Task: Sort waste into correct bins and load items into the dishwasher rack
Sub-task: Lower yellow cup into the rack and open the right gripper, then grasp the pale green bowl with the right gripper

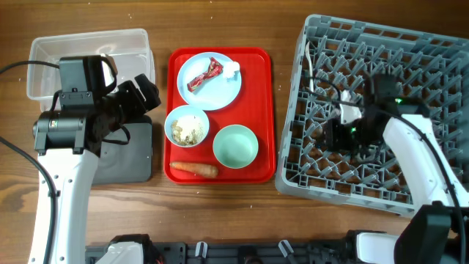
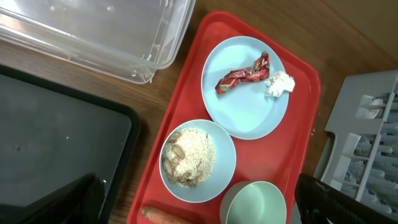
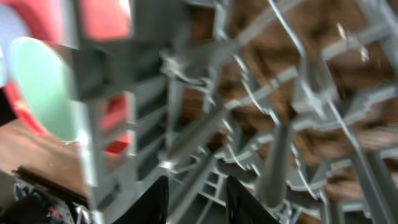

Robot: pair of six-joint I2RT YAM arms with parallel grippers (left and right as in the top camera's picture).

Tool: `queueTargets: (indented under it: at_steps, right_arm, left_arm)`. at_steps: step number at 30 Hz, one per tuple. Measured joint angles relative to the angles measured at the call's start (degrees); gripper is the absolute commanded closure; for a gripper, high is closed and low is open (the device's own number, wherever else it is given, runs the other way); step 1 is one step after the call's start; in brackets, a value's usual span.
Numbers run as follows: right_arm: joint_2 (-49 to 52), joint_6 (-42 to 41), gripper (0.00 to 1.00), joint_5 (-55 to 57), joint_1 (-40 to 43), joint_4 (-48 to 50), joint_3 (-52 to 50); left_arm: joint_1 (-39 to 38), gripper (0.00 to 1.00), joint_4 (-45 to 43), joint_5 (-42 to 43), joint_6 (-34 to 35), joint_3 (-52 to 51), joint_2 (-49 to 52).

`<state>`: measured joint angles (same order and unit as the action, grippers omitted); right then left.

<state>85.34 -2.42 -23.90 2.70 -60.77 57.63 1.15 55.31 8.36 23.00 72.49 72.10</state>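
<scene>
R pincer (image 3: 196, 186) amid rack (image 3: 90, 143) tines; carrot (image 1: 193, 170) whole only overhead.

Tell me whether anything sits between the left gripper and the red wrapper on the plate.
Nothing visible does. The left gripper hovers open by the red tray's left edge, and the red wrapper lies uncovered on the blue plate, with only a crumpled white scrap beside it.
</scene>
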Motion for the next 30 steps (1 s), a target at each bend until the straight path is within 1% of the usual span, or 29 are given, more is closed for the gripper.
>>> queueTargets:
  at_steps: [6, 9, 10, 12, 14, 23, 25, 27, 30]
  right_arm:
    - [-0.1, -10.2, 0.68, 7.6, -1.2, -0.3, -1.2]
    - [-0.1, -12.4, 0.67, 10.0, -1.2, -0.2, -1.2]
    - [-0.1, -12.8, 0.65, 10.5, -1.2, -0.2, -1.2]
    - [-0.1, -13.1, 0.63, 10.8, -1.2, -0.2, -1.2]
    - [-0.2, -13.5, 0.57, 10.9, -1.2, 0.0, -1.2]
    - [-0.5, -13.3, 0.56, 11.5, -1.2, -0.1, -0.9]
    - [-1.3, -12.5, 0.55, 11.4, -1.1, -0.4, 0.0]
    - [-3.2, -12.0, 0.5, 11.6, -0.9, 1.0, 2.3]
    - [-6.8, -9.4, 0.46, 10.7, -0.3, 2.0, 6.1]
  left_arm:
    - [0.0, 0.0, 0.0, 0.0, 0.0, 0.0, 0.0]
    - [0.0, 0.0, 0.0, 0.0, 0.0, 0.0, 0.0]
    - [0.0, 0.0, 0.0, 0.0, 0.0, 0.0, 0.0]
    - [0.0, 0.0, 0.0, 0.0, 0.0, 0.0, 0.0]
    - [0.0, 0.0, 0.0, 0.0, 0.0, 0.0, 0.0]
    - [0.0, 0.0, 0.0, 0.0, 0.0, 0.0, 0.0]
    - [0.0, 0.0, 0.0, 0.0, 0.0, 0.0, 0.0]
    - [0.0, 0.0, 0.0, 0.0, 0.0, 0.0, 0.0]
    - [0.0, 0.0, 0.0, 0.0, 0.0, 0.0, 0.0]
